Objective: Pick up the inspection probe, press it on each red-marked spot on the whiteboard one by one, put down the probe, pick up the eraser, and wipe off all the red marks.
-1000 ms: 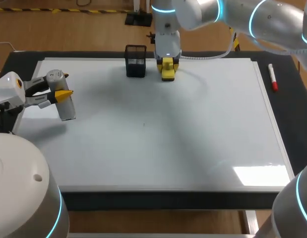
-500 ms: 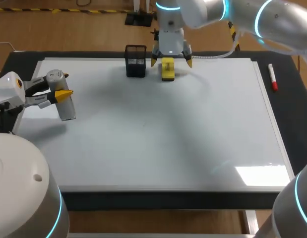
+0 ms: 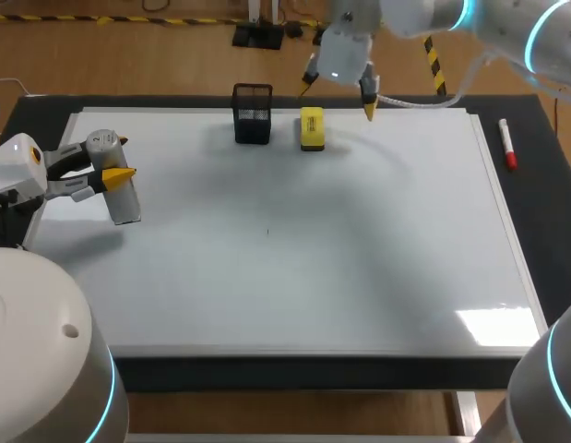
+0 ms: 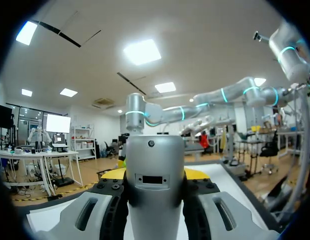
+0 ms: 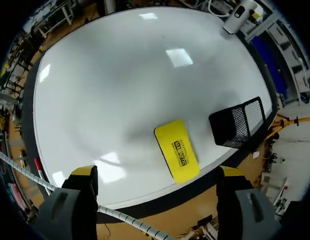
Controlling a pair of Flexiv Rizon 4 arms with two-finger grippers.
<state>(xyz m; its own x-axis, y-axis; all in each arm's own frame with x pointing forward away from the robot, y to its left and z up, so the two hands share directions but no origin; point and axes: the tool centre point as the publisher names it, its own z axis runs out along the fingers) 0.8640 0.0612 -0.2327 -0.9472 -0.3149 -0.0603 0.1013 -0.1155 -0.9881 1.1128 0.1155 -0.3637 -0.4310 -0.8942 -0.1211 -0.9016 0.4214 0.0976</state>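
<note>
Eraser (image 3: 312, 128) lies flat on the whiteboard (image 3: 294, 268), just beside the black basket (image 3: 253, 114). Our right hand (image 3: 339, 96) hangs above it with fingers spread wide, holding nothing. Our left hand (image 3: 119, 157) grips the probe (image 3: 125, 201) near the left edge. We see no red marks, so wiping looks done. Next, the right hand should lift clear.

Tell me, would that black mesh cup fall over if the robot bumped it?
Probably, if bumped near its top: the black mesh cup looks taller than wide. Its see-through mesh walls look light, so it might instead slide on the glossy whiteboard.
</note>
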